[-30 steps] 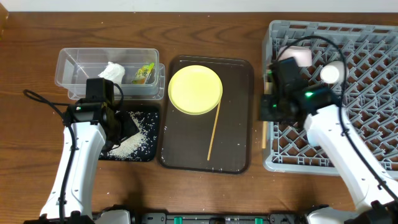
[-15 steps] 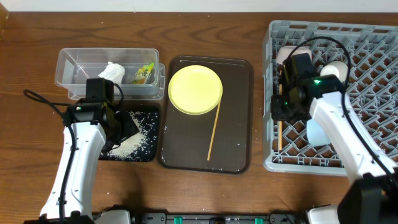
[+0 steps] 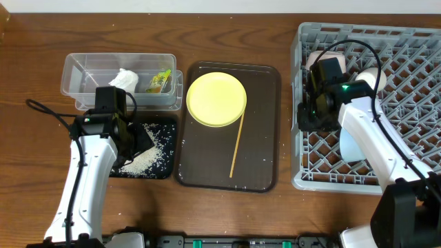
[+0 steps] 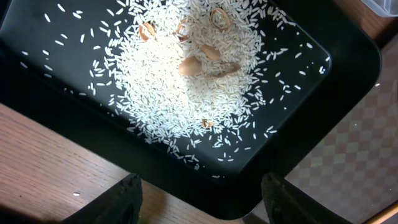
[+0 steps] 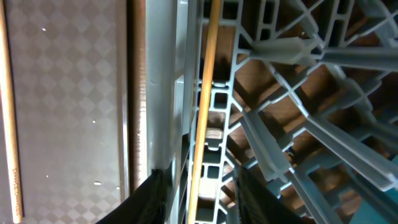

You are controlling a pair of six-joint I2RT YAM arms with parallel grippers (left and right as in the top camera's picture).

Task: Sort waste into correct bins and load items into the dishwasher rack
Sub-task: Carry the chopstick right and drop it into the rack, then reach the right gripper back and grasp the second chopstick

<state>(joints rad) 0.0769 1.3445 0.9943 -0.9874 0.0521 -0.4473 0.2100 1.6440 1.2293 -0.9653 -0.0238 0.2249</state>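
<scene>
My right gripper (image 3: 308,122) (image 5: 202,202) is open over the left edge of the grey dishwasher rack (image 3: 406,103) (image 5: 280,50). A wooden chopstick (image 5: 205,93) lies in the rack along its left wall, between my fingers and touching neither. The other chopstick (image 3: 236,145) (image 5: 7,124) lies on the brown tray below the yellow plate (image 3: 216,98). My left gripper (image 3: 131,141) (image 4: 205,205) is open and empty above the black tray (image 3: 165,124) (image 4: 348,62), which holds rice grains (image 3: 148,155) (image 4: 186,68). The clear tub (image 3: 83,79) holds the tissue (image 3: 124,78) and wrapper (image 3: 160,81).
The dark brown serving tray (image 3: 262,103) (image 5: 62,93) lies between the bins and the rack. In the rack are a white bowl (image 3: 331,62), a pale cup (image 3: 370,80) and a light blue bowl (image 3: 355,146), partly hidden by my right arm. Brown shell bits (image 4: 189,65) lie among the rice.
My right gripper carried the chopstick from outside the rack's left wall in over the rack, and its fingers now stand apart from it. The left arm has not moved.
</scene>
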